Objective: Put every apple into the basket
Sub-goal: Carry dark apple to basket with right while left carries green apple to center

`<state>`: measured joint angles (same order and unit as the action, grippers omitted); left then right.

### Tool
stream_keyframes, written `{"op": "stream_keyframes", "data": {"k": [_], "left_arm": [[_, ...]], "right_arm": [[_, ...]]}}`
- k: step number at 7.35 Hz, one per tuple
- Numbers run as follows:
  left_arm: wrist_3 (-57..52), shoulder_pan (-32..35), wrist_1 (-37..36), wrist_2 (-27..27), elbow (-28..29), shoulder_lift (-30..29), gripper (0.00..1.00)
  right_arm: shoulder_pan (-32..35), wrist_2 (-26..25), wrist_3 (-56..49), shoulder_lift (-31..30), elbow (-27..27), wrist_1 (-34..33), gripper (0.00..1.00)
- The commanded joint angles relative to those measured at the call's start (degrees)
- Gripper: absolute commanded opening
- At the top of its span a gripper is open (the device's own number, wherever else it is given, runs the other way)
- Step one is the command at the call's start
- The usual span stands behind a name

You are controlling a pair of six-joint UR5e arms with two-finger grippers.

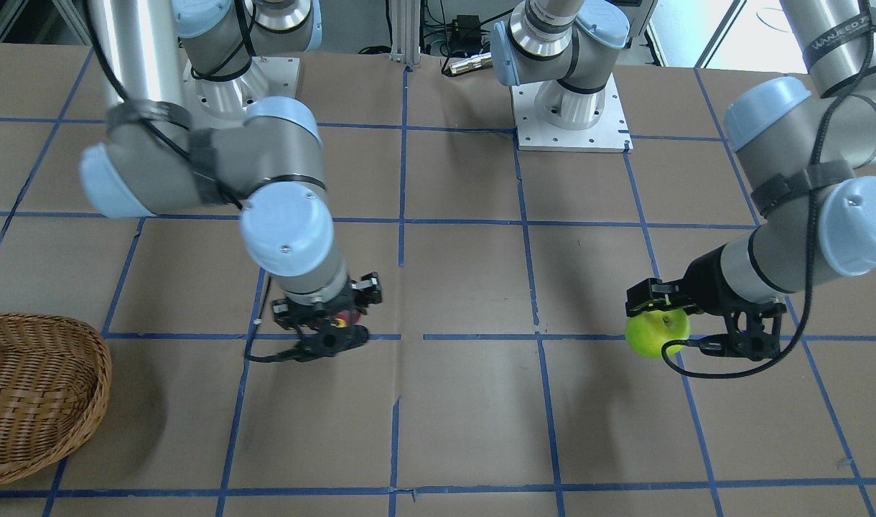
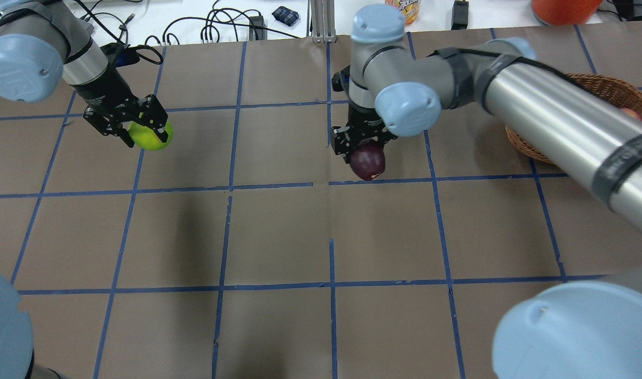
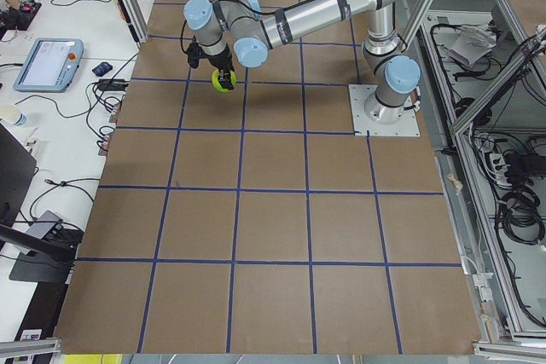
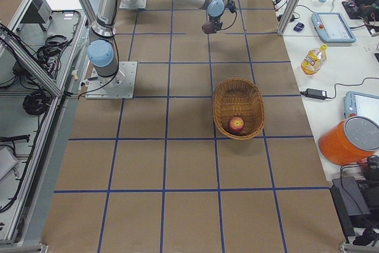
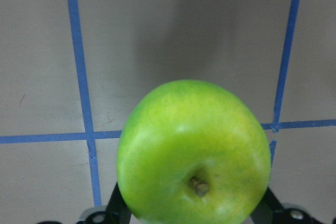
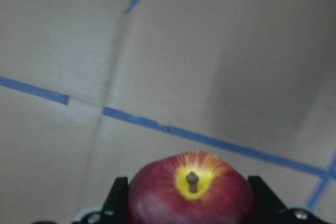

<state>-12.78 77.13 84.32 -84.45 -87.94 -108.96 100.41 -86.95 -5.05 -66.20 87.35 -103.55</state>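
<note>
Green apple [image 5: 193,153] aloft, maroon apple [image 6: 190,195] aloft, basket [image 4: 220,108] near table [image 4: 177,217] edge

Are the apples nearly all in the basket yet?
One is done: a red apple lies in the basket. Two are in hand: the left gripper is shut on the green apple, and the right gripper is shut on the dark red apple. What is left is to carry those two over and drop them in the basket.

Silver arms [image 1: 140,64], pale-blue joint caps [image 1: 287,230], black grippers [image 2: 150,137], cables [image 1: 732,371]; strap [image 1: 836,44] lettering unclear.
</note>
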Motion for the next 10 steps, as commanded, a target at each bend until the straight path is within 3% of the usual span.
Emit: {"op": "stream_keyframes", "data": {"k": [1, 2, 3, 4, 5, 7, 8, 10], "left_arm": [[9.5, 9.8, -5.8, 0.3, -0.8, -0.6, 0.0], [14.5, 13.5, -11.0, 0.7, -1.2, -1.9, 0.0], [26.4, 17.6, -13.1, 0.9, -1.4, -3.5, 0.0], [32.8, 23.0, -19.9, 0.9, -0.7, -6.0, 0.0], [36.6, 25.9, -24.2, 0.8, -1.5, -8.5, 0.0], [38.3, 27.5, -25.2, 0.7, -1.4, -11.2, 0.0], [41.7, 31.0, -24.9, -0.1, -1.5, -11.6, 0.37], [42.5, 33.4, -24.9, -0.2, -2.0, -12.1, 0.54]], "right_arm": [[-15.2, -4.1, -6.9, -8.9, 0.4, 10.5, 0.0], [-21.8, -5.2, -8.2, -9.1, -0.2, 10.1, 0.0], [-27.2, -7.2, -11.1, -8.4, 0.0, 8.3, 0.0], [-30.9, -7.4, -17.2, -6.9, 0.4, 3.3, 0.0], [-33.6, -9.2, -21.1, -4.1, 0.3, -2.2, 0.0], [-36.1, -12.6, -26.1, 1.7, -0.3, -10.3, 0.0], [-36.1, -16.6, -26.9, 4.1, -0.6, -12.9, 0.0], [-36.1, -16.2, -28.8, 5.5, -0.4, -14.7, 0.0]]}}
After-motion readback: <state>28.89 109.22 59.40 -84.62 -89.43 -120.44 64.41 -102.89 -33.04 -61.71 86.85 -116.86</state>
